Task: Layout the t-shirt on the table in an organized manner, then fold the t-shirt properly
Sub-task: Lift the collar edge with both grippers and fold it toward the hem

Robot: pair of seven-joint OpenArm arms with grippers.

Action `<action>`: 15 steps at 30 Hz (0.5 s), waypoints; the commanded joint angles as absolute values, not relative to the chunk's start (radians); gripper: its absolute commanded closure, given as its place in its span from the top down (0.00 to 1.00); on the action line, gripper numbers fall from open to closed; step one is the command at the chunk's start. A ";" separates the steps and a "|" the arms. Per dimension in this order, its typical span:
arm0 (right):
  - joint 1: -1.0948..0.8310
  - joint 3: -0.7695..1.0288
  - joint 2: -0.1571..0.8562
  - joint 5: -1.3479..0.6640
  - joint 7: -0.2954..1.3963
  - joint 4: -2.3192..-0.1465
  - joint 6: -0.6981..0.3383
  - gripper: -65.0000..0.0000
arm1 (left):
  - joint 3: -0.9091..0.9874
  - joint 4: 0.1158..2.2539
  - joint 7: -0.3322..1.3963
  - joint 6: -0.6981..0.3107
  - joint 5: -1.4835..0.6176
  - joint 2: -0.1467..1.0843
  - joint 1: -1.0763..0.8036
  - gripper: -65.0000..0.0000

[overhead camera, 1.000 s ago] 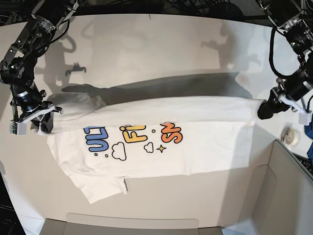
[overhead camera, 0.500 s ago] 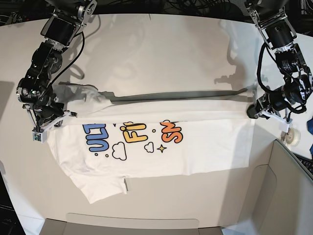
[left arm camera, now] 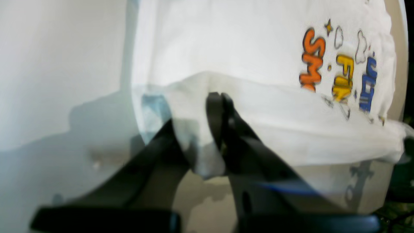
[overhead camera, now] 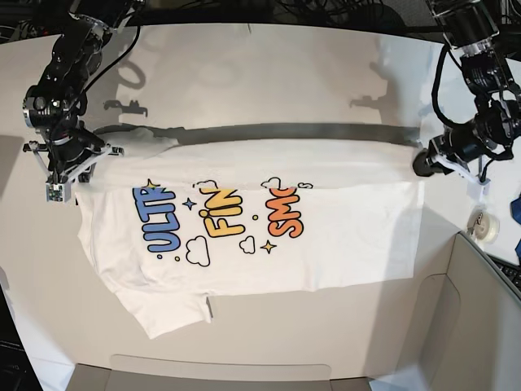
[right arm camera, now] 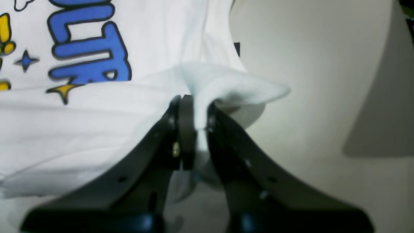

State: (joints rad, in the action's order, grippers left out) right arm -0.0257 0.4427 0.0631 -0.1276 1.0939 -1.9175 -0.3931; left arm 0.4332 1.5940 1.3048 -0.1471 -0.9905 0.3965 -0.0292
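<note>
Right now I see both end effectors clamped on the t-shirt: left end effector at one end, right end effector at the other. Its upper edge hangs taut between them, the rest spread print-up on the bench.

A grey-beige box panel is seen along the near and right-hand edges, a small roll of tape and a scrap of dark blue cloth are seen at the far right, dark tangled cables are seen behind, and sharp shadows are cast by strong overhead light.
</note>
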 commanded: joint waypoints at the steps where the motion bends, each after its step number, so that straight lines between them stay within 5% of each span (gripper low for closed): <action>1: -0.041 0.449 0.076 -0.122 1.075 -1.956 -0.392 0.00 | 0.440 1.636 1.288 -0.150 -1.017 0.418 -0.042 0.00; 15: -0.225 0.449 0.107 -0.124 1.075 -2.005 -0.400 0.00 | 0.452 1.790 1.288 -0.150 -1.098 0.429 -0.231 0.00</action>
